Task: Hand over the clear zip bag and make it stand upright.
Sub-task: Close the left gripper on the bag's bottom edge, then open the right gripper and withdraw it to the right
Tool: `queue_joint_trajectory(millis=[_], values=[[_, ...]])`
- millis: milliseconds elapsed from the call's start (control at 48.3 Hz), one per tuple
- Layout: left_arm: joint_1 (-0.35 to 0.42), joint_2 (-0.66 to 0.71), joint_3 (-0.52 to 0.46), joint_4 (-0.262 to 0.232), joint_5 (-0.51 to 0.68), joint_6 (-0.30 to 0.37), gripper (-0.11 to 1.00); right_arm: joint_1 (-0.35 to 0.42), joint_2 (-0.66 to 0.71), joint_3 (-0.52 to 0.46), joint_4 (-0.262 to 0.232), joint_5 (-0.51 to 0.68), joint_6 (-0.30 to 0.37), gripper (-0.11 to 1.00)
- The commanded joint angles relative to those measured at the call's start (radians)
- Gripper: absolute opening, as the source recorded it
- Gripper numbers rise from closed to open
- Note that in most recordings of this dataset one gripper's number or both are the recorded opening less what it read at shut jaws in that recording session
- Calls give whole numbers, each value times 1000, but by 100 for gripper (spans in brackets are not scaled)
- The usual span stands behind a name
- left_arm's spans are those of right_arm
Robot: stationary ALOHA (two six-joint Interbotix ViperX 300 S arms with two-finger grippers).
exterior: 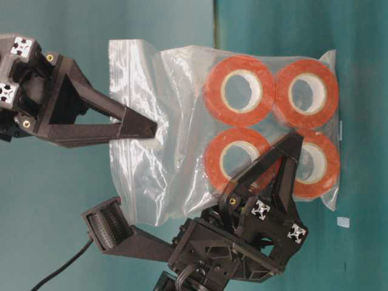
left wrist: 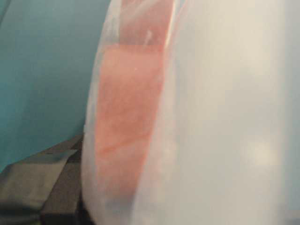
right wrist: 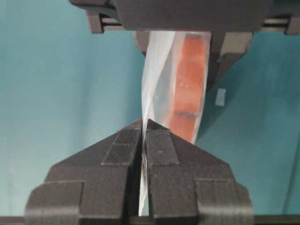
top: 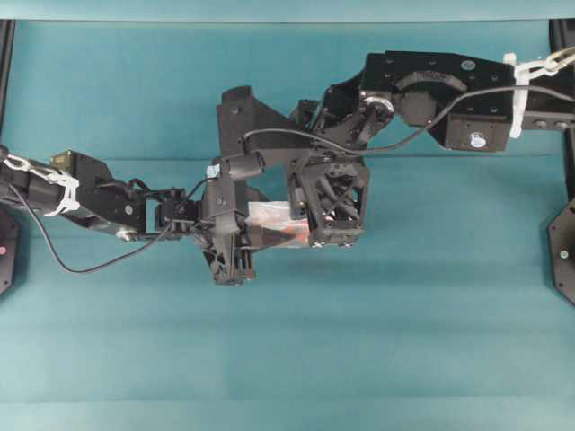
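The clear zip bag (exterior: 176, 109) hangs in the air between both grippers, with orange rolls (exterior: 239, 91) bunched at one end. My right gripper (right wrist: 144, 123) is shut on the bag's empty film, and the plastic shows pinched between its pads. It is the upper left gripper (exterior: 151, 129) in the table-level view. My left gripper (right wrist: 183, 44) clamps the roll end, with one finger (exterior: 279, 167) lying across the rolls and the other behind the bag. In the left wrist view the bag (left wrist: 131, 117) takes up the middle and right of the frame. From overhead the bag (top: 272, 218) shows between the two grippers.
A teal tabletop (top: 404, 341) lies under everything. A small pale scrap (exterior: 344, 222) sits on it near the bag. Black stands (top: 563, 251) are at the left and right edges of the overhead view.
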Motion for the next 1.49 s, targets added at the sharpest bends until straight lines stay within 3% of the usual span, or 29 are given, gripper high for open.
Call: queue_joint_trajectory(millis=[0,124,331,394,787,1057,1326,1471], values=[[-3,-9,0,3,-2,2,25,3,-23,-12,5,-3,46,6],[-3,-9,3,3,-3,8,25,3,-28,-11,5,-2,78,21],[-6,-9,5,2,0,11,25,20,-58,-12,-2,-15,115,76],[-9,-11,5,3,0,11,25,23,-78,-6,-8,-35,133,86],[-20,-12,5,2,18,9,25,29,-264,115,-43,-178,175,84],[-25,-18,5,3,18,9,25,29,-405,311,-71,-330,175,84],[-26,-18,5,2,18,9,25,29,-581,500,-72,-578,169,84],[-26,-18,5,2,18,11,25,29,-663,578,-72,-615,173,84]])
